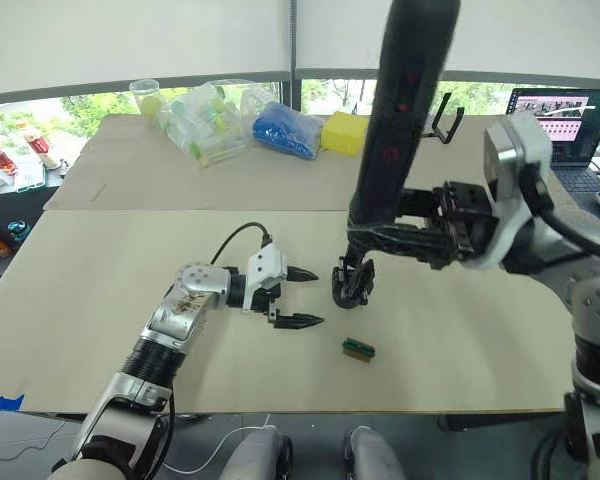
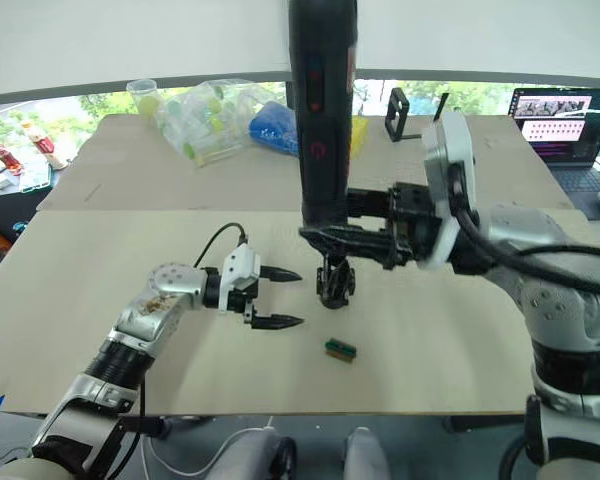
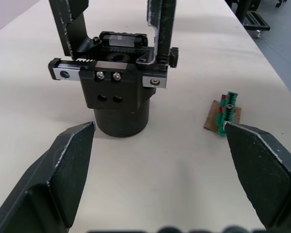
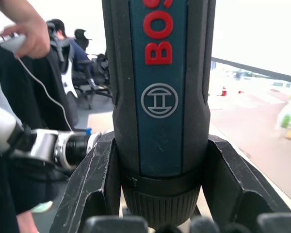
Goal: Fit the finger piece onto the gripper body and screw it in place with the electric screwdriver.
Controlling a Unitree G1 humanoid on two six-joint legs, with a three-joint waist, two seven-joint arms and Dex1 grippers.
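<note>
Step in hand, by judgement: screwing. Right tool (image 2: 325,235) clamped around the long thick black cylindrical electric screwdriver (image 2: 321,110), held upright over the small black mechanical gripper body (image 1: 353,281) at tabletop (image 1: 100,300) centre. Left tool (image 1: 295,297) spread wide, empty, at 9 o'clock of the body. Next: bit seated squarely on the screw.

The gripper body (image 1: 353,281) stands mid-table (image 1: 100,330); the small connector block (image 1: 358,348) lies at its 6 o'clock (nearer the robot), apart.
</note>
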